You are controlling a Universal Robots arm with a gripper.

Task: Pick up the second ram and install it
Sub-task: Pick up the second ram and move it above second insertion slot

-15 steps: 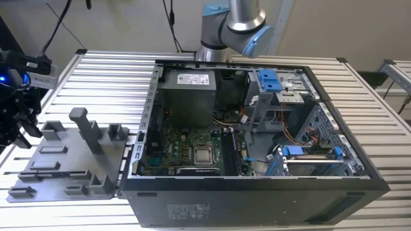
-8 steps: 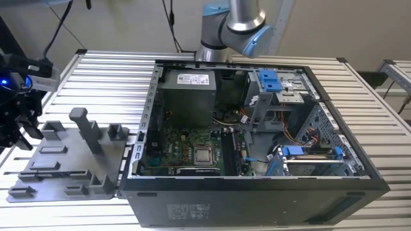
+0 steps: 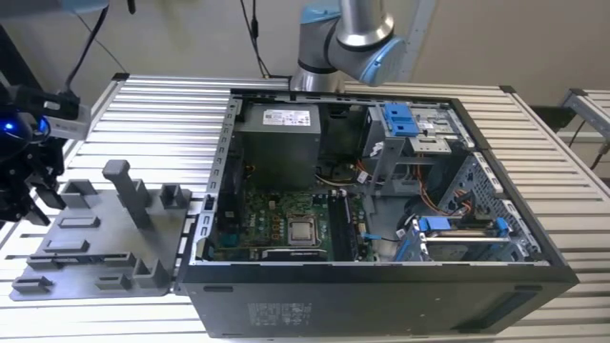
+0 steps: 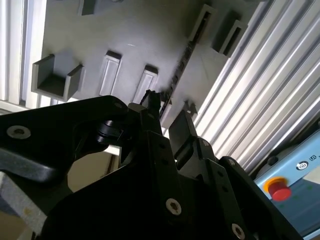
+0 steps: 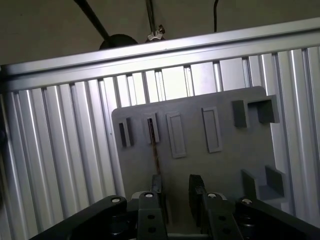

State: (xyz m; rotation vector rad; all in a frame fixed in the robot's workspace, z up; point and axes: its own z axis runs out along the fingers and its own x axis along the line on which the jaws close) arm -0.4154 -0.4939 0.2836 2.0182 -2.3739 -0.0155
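Observation:
The second ram [image 5: 154, 152] stands on its long edge in a slot of the grey holder tray [image 5: 235, 150], seen edge-on as a thin dark strip. In the second wrist view the ram [image 4: 181, 67] runs from a slot block toward the fingers. My gripper [image 5: 176, 192] hovers above the tray, open. The ram's near end lines up with one fingertip [image 5: 157, 186] rather than the middle of the gap. In the exterior view the gripper [image 3: 24, 189] hangs over the tray's [image 3: 96, 243] side at the exterior view's left.
An open computer case [image 3: 381, 286] lies at the exterior view's right of the tray, with its motherboard [image 3: 286, 221] facing up and blue drive brackets [image 3: 401, 118] inside. The tray carries several raised holder blocks and a tall post [image 3: 128, 189]. A ribbed metal table [image 3: 162, 107] lies underneath.

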